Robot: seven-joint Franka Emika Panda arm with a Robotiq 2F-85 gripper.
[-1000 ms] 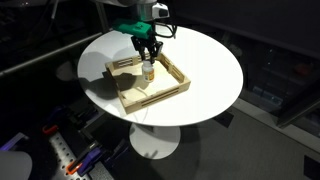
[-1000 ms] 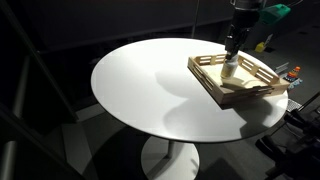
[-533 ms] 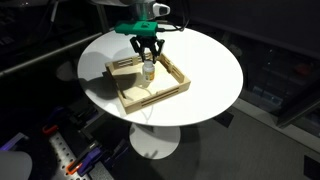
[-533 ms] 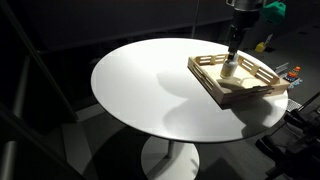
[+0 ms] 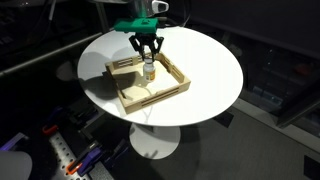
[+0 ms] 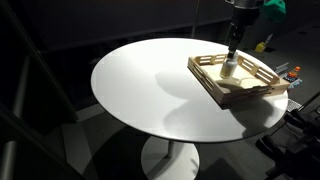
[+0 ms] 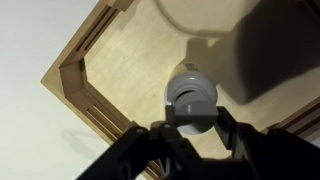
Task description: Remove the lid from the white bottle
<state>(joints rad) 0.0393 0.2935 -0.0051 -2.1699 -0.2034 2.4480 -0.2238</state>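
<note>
The white bottle (image 5: 148, 72) stands upright inside the wooden tray (image 5: 130, 98) on the round white table, as both exterior views show: bottle (image 6: 228, 70), tray (image 6: 240, 98). My gripper (image 5: 148, 58) hangs straight above it, fingers pointing down (image 6: 232, 52). In the wrist view the fingers (image 7: 192, 120) are closed on the small round lid (image 7: 192, 112), still on the bottle's top (image 7: 190, 88). The tray's floor and rim (image 7: 80, 80) show around it. In the exterior views the lid is too small to make out.
The round white table (image 6: 150, 90) stands on a single pedestal, with dark floor around it. The tray has slots cut in its sides. Cluttered shelves and cables lie beyond the table's edge (image 5: 70, 160).
My gripper has risen a little above the bottle over the last second. The bottle has stayed in place in the tray.
</note>
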